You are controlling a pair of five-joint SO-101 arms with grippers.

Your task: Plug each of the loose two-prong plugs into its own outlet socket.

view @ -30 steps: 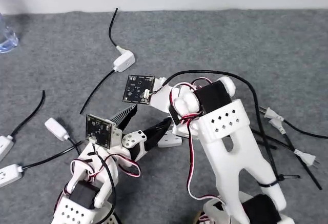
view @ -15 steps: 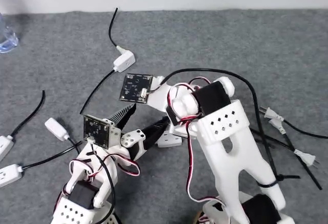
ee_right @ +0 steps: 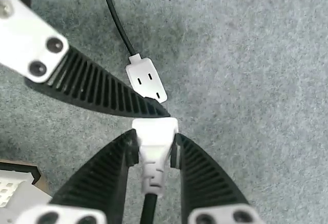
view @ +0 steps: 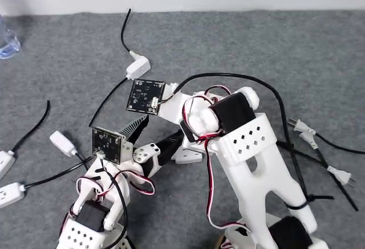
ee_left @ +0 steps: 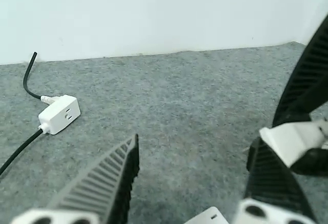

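Our right gripper [ee_right: 155, 147] is clenched on the plug [ee_right: 154, 129], just off the table's [view: 256, 49] centre toward six o'clock, with a socket [ee_right: 146, 80] just beyond it. The left gripper [ee_left: 195, 149] stands released. We judge the plug light, hard and slippery, and its cord [ee_right: 148, 209] stiff. It is best held by the flat sides, back from its face.

no readable text, labels or numbers anywhere

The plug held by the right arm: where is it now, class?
In the right wrist view the plug is clamped in the right gripper, close to a white socket on the carpet.
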